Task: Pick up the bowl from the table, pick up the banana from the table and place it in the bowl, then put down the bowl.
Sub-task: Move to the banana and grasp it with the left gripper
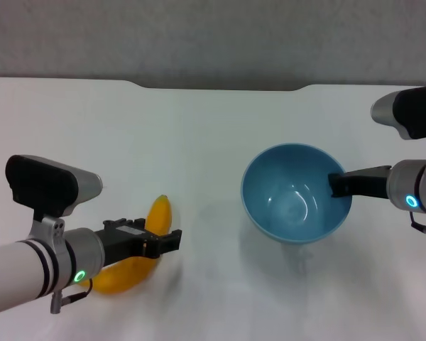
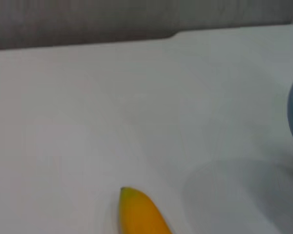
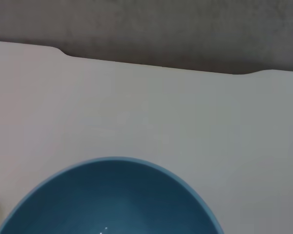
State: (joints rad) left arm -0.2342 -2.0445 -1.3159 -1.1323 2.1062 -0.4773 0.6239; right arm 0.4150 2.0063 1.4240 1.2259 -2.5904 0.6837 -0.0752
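**Bowl Held Aloft, Banana Grasp in Hand**

Nearest the head camera, at the near left, the left gripper (image 1: 167, 241) reached over the banana (image 1: 131, 266), which lay on the white table (image 1: 199, 135) with its tip pointing far. Its dark fingers sat across the fruit's middle, but whether they had closed on it could not be told.

To the right, the right gripper (image 1: 339, 184) was pinched on the right rim of the light-blue bowl (image 1: 295, 193). The bowl was tipped and appeared raised off the table, judging by the soft shadow beneath it. It was empty inside.

The bowl pickup looked done, so the step in hand seemed to be the banana grasp. The next move would call for a firm grip at the banana's middle, a lift, and a carry rightward over the bowl's rim. Since the banana was longer than the bowl was wide, it would likely rest slanted against the rim.
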